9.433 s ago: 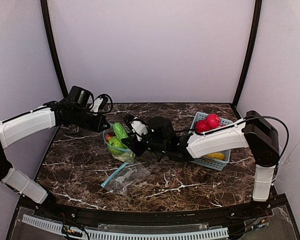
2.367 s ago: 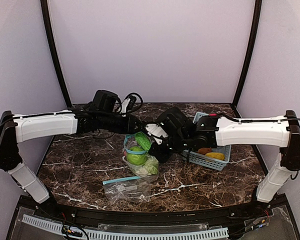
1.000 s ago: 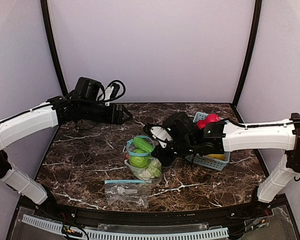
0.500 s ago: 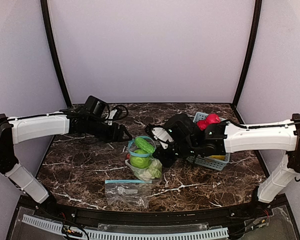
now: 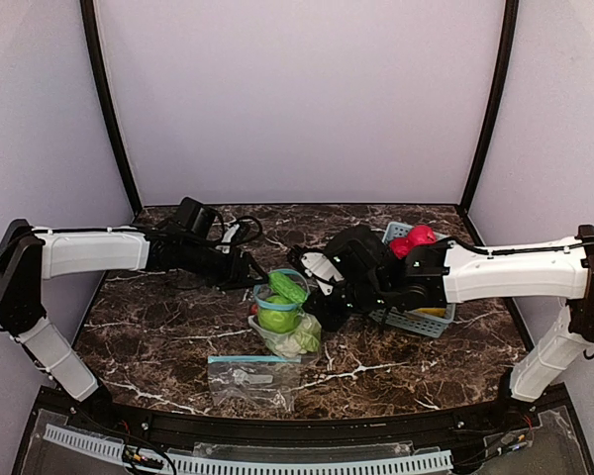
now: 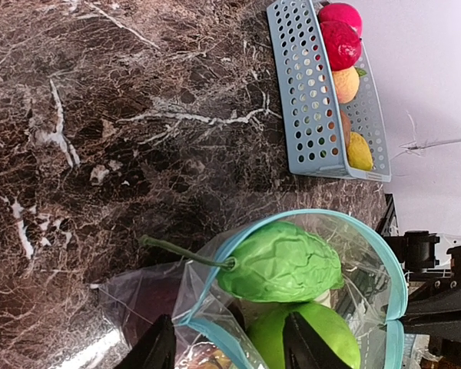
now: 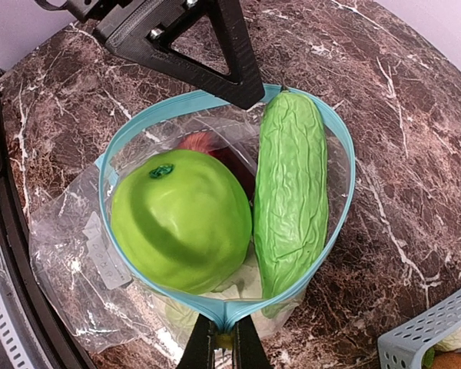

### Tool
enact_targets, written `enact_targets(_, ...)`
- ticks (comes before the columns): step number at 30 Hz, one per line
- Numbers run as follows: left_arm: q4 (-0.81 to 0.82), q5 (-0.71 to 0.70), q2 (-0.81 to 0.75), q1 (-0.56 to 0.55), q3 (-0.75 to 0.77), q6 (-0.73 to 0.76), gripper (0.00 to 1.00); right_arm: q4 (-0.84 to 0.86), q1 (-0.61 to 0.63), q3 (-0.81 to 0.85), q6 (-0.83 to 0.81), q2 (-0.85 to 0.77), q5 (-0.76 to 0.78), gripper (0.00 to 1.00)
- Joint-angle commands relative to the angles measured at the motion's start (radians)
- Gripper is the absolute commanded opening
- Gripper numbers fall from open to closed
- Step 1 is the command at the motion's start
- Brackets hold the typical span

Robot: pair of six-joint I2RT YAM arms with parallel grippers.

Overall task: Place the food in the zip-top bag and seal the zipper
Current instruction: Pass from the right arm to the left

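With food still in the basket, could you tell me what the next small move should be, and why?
Probably close the left gripper on the rim of the zip-top bag: it appears open astride that rim, while the right gripper pinches the opposite side.

Clear bag [image 5: 262, 334], blue zipper open, upright mid-table. Inside: green apple [image 5: 275, 318], bumpy green gourd [image 5: 286, 287] at its 12 o'clock, cauliflower [image 5: 301, 338] beneath. Red apples [image 5: 413, 240] outside, at 2 o'clock.

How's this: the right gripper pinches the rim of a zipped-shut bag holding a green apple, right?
No: the bag is open, not zipped shut; the right wrist view shows it. The right gripper does pinch its rim, and a green apple lies inside.
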Motion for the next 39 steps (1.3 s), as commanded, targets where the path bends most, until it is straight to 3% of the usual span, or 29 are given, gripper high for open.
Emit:
enact_targets(1, 0.025, 0.052, 0.01, -0.003, -0.019, -0.016, 0.44, 0.042, 0.01, -0.015, 0.007, -0.031, 0.024, 0.0)
enact_targets(6, 0.034, 0.071, 0.008, -0.004, -0.032, -0.025, 0.31, 0.041, 0.01, -0.014, 0.007, -0.03, 0.027, 0.0)
enact_targets(10, 0.056, 0.079, -0.003, -0.005, -0.041, -0.029, 0.13, 0.037, 0.01, -0.01, 0.008, -0.034, 0.035, 0.0)
enact_targets(14, 0.097, 0.09, -0.025, -0.006, -0.053, -0.03, 0.02, 0.031, 0.01, -0.015, 0.016, -0.046, 0.048, 0.04)
enact_targets(18, 0.129, 0.095, -0.049, -0.007, -0.061, -0.013, 0.01, 0.024, 0.01, -0.029, 0.039, -0.074, 0.072, 0.19)
enact_targets(25, 0.159, 0.119, -0.096, -0.011, -0.079, 0.049, 0.01, 0.004, 0.003, -0.031, 0.078, -0.143, 0.146, 0.74)
enact_targets(28, 0.188, 0.128, -0.108, -0.014, -0.086, 0.072, 0.01, 0.001, -0.022, -0.009, 0.094, -0.138, 0.143, 0.85)
enact_targets(32, 0.197, 0.132, -0.122, -0.016, -0.093, 0.087, 0.01, 0.003, -0.077, 0.036, 0.101, -0.087, 0.077, 0.93)
enact_targets(39, 0.206, 0.141, -0.125, -0.019, -0.108, 0.089, 0.01, 0.038, -0.143, 0.094, 0.084, 0.01, -0.027, 0.91)
